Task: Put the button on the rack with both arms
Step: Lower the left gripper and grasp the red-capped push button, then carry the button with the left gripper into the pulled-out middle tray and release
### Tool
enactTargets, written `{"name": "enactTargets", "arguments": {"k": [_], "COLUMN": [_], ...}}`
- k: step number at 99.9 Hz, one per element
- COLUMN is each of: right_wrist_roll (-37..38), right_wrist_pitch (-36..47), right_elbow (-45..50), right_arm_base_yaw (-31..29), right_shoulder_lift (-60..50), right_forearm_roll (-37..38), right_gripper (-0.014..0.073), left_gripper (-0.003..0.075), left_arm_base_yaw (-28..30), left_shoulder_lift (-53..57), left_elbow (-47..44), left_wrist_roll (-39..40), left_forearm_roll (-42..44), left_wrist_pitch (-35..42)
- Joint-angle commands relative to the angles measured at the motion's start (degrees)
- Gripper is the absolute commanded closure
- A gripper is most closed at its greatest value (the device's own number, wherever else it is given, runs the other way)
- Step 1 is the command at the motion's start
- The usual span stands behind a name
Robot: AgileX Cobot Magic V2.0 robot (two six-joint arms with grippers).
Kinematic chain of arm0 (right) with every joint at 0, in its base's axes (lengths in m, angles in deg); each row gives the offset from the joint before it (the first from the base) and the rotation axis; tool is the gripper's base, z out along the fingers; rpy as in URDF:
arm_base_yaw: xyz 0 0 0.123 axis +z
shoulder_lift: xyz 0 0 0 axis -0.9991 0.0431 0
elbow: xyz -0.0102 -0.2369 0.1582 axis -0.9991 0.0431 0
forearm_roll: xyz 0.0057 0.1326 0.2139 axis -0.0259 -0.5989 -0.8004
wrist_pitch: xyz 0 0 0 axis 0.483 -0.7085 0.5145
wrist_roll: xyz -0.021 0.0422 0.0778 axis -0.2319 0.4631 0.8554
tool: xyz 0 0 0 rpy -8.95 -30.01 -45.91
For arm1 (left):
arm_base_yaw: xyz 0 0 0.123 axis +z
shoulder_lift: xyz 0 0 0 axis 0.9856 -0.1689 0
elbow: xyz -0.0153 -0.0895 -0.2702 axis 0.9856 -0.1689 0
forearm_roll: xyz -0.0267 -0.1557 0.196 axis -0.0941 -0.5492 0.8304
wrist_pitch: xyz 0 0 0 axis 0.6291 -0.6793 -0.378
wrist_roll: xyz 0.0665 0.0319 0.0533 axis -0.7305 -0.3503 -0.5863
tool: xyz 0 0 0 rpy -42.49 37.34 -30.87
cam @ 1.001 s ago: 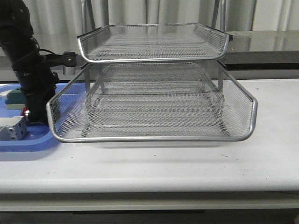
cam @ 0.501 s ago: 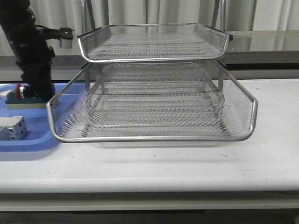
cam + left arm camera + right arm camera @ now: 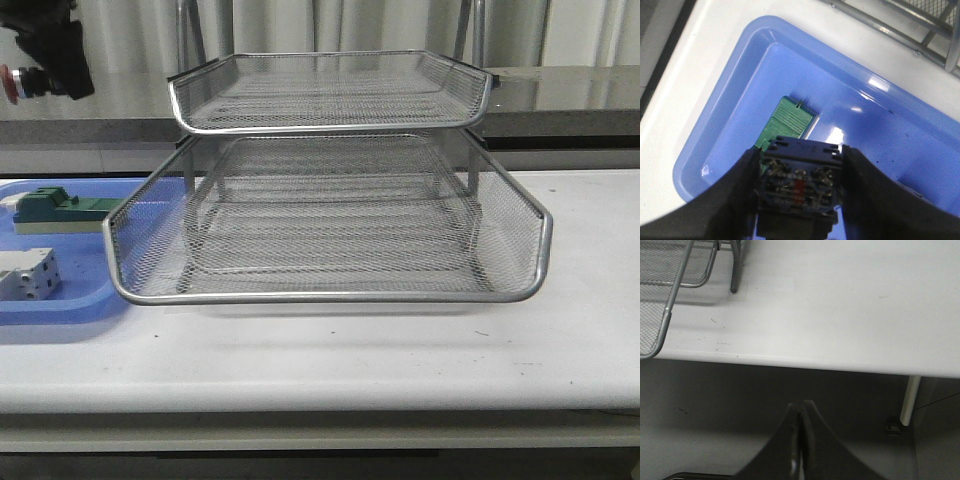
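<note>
Button (image 3: 797, 185), red cap sideways, clamped between the left gripper (image 3: 45, 70) fingers high above the blue tray (image 3: 900, 130), left of the rack (image 3: 330, 215). Right gripper (image 3: 799, 440), fingers pressed together and empty, off the table (image 3: 850, 300) edge.

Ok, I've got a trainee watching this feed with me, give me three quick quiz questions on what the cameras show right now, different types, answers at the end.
1. True or false: the button lies in the blue bin.
2. Multiple choice: the right gripper is A) shut with nothing in it, out past the table's edge, B) open over the rack, C) shut on the green block.
3. Fill in: the left gripper is held up high to the ____ of the rack's top tray in the front view.

Key: 1 false, the left gripper is shut on it, up above the bin. 2 A. 3 left.
</note>
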Motion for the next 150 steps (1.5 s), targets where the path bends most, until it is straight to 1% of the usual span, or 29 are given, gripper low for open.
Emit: {"name": "enactTargets", "arguments": {"k": [1,14,33,53,62,72,88,105,115,127,150], "right_wrist_roll": [0.0,0.0,0.0,0.0,0.0,0.0,0.0,0.0,0.0,0.0,0.0], "right_wrist_pitch": [3.2,3.2,3.2,3.2,3.2,3.2,3.2,3.2,3.2,3.2,3.2], "right_elbow": [-1.9,-1.9,-1.9,-1.9,-1.9,-1.9,-1.9,-1.9,-1.9,-1.9,-1.9], "right_arm_base_yaw": [-0.1,-0.1,-0.1,-0.1,-0.1,-0.1,-0.1,-0.1,-0.1,-0.1,-0.1], "right_shoulder_lift": [0.1,0.1,0.1,0.1,0.1,0.1,0.1,0.1,0.1,0.1,0.1], "right_forearm_roll": [0.3,0.3,0.3,0.3,0.3,0.3,0.3,0.3,0.3,0.3,0.3], "right_gripper": [0.0664,0.0664,0.0664,0.0664,0.0664,0.0664,0.0664,0.0664,0.0664,0.0664,0.0664], "left_gripper": [0.074,0.074,0.0741,0.0741,0.0741,0.0741,0.0741,0.0741,0.0741,0.0741,0.0741], "left_arm_base_yaw": [0.1,0.0,0.0,0.0,-1.0,-3.8,-11.1,-19.9,-23.7,-26.9,-30.5], "left_shoulder_lift": [6.8,12.1,21.0,29.9,33.2,35.8,36.7,35.4,33.1,29.8,24.0], "left_elbow": [0.6,-3.3,-13.5,-23.0,-26.8,-29.9,-32.5,-33.9,-33.9,-33.9,-33.8], "left_wrist_roll": [2.5,3.1,3.3,3.3,3.3,3.3,3.3,3.3,3.3,3.3,3.3], "left_forearm_roll": [-0.6,-0.7,-1.6,-8.2,-11.0,-11.4,-11.4,-11.4,-11.3,-11.3,-11.3], "left_wrist_pitch": [-0.9,-0.9,-0.9,-0.9,-0.9,-0.9,-0.9,-0.2,1.4,4.5,12.0]}}
